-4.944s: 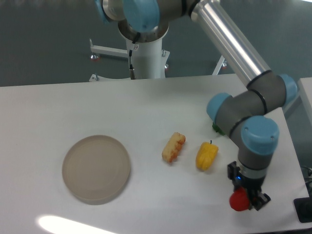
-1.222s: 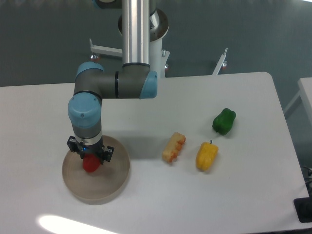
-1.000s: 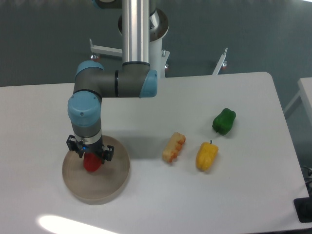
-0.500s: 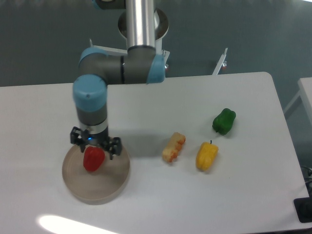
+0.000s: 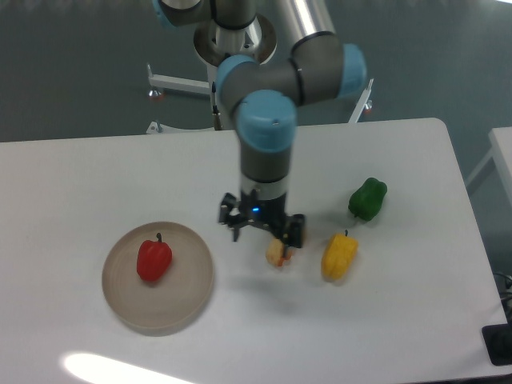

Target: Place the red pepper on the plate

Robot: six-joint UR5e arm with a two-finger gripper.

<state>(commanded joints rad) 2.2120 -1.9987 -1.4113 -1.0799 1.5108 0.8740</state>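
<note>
You had the red pepper (image 5: 154, 259) resting on the plate (image 5: 188, 300), a little left of its middle, stem pointing up, with nothing touching it. Your end effector (image 5: 262, 226) hung well to the right of the plate with its fingers spread apart and nothing between them. It sat directly over the pale orange-edged food piece (image 5: 276, 253), hiding the upper part of it. Just right of that lay the yellow pepper (image 5: 339, 255), and the green pepper (image 5: 368, 198) was farther up and to the right on the white tabletop (image 5: 96, 176).
</note>
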